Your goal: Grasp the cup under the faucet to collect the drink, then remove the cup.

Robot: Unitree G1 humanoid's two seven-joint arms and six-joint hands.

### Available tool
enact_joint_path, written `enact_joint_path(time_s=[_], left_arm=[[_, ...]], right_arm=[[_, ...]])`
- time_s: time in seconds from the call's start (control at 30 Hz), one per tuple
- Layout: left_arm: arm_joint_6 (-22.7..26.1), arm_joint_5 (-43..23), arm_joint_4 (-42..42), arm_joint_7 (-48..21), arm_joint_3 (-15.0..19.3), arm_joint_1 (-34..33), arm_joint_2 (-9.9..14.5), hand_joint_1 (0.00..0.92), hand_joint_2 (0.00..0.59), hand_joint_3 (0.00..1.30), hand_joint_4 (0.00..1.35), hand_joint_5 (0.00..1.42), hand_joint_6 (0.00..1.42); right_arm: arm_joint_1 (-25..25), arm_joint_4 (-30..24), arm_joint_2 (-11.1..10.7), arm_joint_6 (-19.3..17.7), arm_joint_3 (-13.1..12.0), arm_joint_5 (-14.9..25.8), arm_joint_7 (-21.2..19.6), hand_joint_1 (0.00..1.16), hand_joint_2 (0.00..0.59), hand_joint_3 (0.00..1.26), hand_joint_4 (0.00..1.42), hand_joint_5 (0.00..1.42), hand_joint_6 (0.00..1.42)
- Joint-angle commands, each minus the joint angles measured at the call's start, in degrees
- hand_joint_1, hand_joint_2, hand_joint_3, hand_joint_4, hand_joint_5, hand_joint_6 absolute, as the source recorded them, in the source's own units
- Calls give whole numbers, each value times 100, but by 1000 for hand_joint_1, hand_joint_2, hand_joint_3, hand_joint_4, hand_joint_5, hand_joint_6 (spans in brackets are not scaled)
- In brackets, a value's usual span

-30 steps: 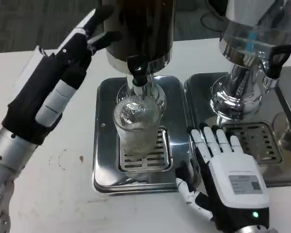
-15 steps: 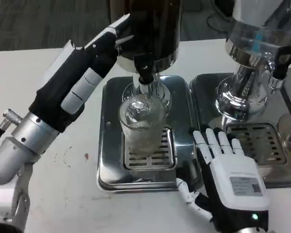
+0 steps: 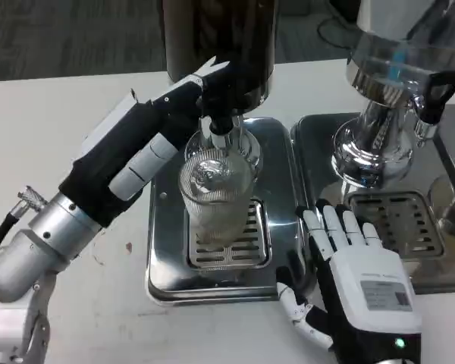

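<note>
Left hand, fingers extended close together, reaches toward the faucet at 12 o'clock; contact with its lever cannot be confirmed. Ribbed cup stands on the drip tray, directly beneath. Right hand, fingers spread, empty, at 5 o'clock.

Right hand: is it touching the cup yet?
Apart. The head view shows the right hand flat beside the cup, with bare steel drip tray between them.

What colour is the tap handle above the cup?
Black; the tap handle sits above the clear ribbed cup, best seen in the head view.
</note>
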Motion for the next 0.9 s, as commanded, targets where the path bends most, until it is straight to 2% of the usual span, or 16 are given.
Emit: enact_joint_path(time_s=[0.03, 0.3, 0.5, 0.9], left_arm=[[29, 85, 42, -108, -19, 44, -35, 0, 108, 202, 6, 216, 161], [-306, 458, -147, 3, -16, 127, 94, 0, 111, 220, 15, 224, 176], [-657, 871, -220, 238, 29, 323, 280, 0, 112, 233, 32, 226, 179], [-918, 1172, -203, 536, -66, 502, 436, 0, 112, 244, 36, 236, 183]], right_arm=[[37, -63, 8, 6, -10, 50, -53, 173, 426, 85, 0, 0, 42], [-31, -17, 15, 1, -34, 116, -47, 176, 422, 85, 0, 0, 45], [-101, 16, 6, -5, -28, 128, -24, 180, 421, 85, 0, 0, 47], [-149, 42, 9, -27, -61, 226, -65, 185, 420, 95, 0, 0, 61]])
